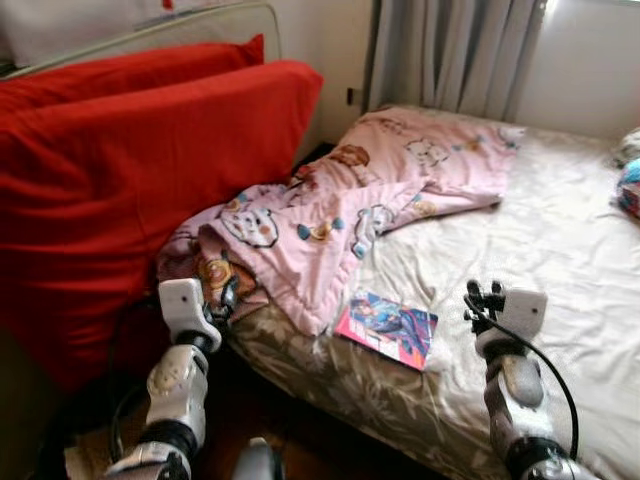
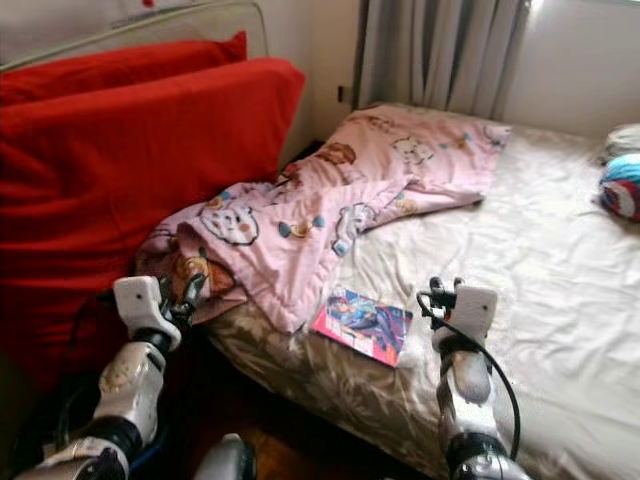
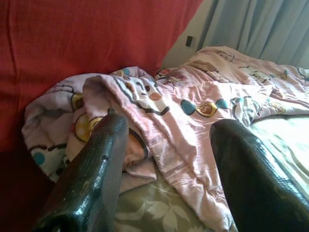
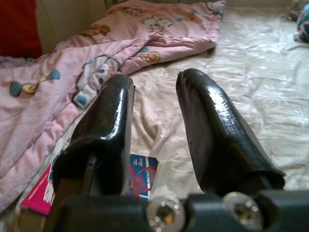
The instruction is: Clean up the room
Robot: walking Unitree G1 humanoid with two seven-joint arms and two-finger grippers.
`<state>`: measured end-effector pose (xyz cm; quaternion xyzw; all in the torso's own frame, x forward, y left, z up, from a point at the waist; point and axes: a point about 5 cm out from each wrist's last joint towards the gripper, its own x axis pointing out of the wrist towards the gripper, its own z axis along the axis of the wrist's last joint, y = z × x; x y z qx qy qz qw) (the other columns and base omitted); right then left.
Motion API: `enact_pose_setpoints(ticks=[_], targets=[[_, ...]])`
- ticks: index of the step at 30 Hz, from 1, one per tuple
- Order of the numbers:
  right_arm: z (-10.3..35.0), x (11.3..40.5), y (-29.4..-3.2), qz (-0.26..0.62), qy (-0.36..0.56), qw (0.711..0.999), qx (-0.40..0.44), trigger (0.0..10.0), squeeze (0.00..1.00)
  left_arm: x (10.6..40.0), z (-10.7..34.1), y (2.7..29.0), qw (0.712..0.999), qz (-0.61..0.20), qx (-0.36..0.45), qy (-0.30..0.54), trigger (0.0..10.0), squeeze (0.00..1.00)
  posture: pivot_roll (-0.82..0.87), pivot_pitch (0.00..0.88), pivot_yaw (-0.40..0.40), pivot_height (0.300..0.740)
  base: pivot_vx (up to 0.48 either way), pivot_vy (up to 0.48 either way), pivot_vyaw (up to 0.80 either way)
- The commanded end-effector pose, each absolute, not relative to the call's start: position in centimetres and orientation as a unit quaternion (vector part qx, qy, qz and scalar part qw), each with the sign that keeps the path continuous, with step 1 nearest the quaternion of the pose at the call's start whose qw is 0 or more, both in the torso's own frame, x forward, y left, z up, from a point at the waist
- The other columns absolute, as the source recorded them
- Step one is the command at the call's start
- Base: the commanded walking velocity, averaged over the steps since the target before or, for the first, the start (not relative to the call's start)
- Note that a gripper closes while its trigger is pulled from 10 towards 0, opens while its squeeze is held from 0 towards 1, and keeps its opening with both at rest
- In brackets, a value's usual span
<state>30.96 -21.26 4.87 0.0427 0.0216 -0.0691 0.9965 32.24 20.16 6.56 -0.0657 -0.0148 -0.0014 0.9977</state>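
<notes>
Though colourful, book title unreadable.

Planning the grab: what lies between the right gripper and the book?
Only bare bedsheet lies between the right gripper and the book, as the left eye view shows.

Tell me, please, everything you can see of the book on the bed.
The book is thin and flat, with a glossy cover in blue, purple and pink showing cartoon artwork and a pink edge with white lettering. It lies closed, face up and askew on the bed sheet near the front edge, just beside the pink blanket. Neither gripper touches it.
</notes>
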Motion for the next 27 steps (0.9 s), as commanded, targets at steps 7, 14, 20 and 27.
enact_pose_setpoints(ticks=[7, 14, 20, 27], targets=[[5.43, 31.28, -21.02, -0.071, 0.005, 0.996, 0.052, 10.0, 0.0, 32.48, 6.95, 20.49, 0.998, -0.002, -0.064, -0.018, 10.0, 0.0, 0.0, 0.0, -0.012, 0.647, 0.0, 0.0, 0.0], [5.32, 31.2, -20.91, -0.069, 0.008, 0.996, 0.05, 10.0, 0.0, 32.51, 6.96, 20.38, 0.998, -0.005, -0.064, -0.017, 10.0, 0.0, 0.01, 0.0, -0.014, 0.647, 0.0, 0.0, 0.0], [5.26, 31.18, -20.84, -0.068, 0.01, 0.996, 0.049, 10.0, 0.0, 32.5, 6.88, 20.31, 0.998, -0.007, -0.066, -0.015, 10.0, 0.0, 0.01, 0.0, -0.016, 0.647, 0.0, 0.0, 0.0], [5.14, 31.18, -20.63, -0.064, 0.016, 0.997, 0.047, 10.0, 0.0, 32.42, 6.67, 20.2, 0.998, -0.01, -0.066, -0.01, 10.0, 0.0, 0.01, 0.0, -0.013, 0.647, 0.0, 0.0, 0.0]])
